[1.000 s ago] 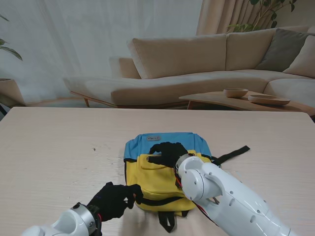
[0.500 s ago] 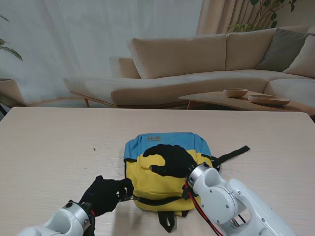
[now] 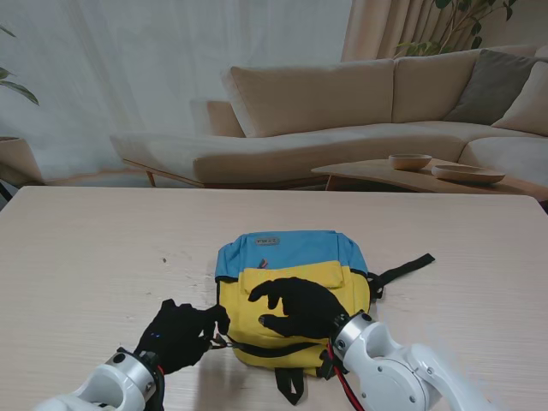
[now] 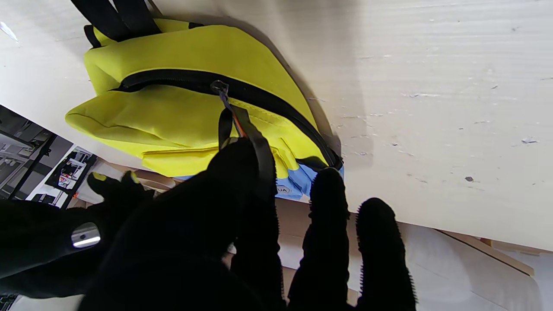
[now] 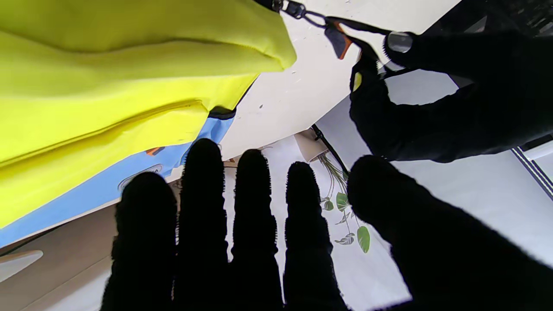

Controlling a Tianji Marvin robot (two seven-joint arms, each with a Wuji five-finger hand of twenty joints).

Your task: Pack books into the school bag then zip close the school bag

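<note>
Yellow school bag (image 3: 291,287): flat on your bench (image 3: 103,257)
Left hand (image 3: 178,334): clamped on zip pull strap (image 4: 244,129)
Right hand (image 3: 295,306): fingers apart, resting on bag

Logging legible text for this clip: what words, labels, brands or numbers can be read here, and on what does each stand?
No text can be read in full.
Small label patch on the blue top of the school bag: lettering is there, too small and blurred in the stand view.
Same patch in the left wrist view: only a fragment like "UA" shows, the left hand hiding the rest.
No other text or numbers show.
</note>
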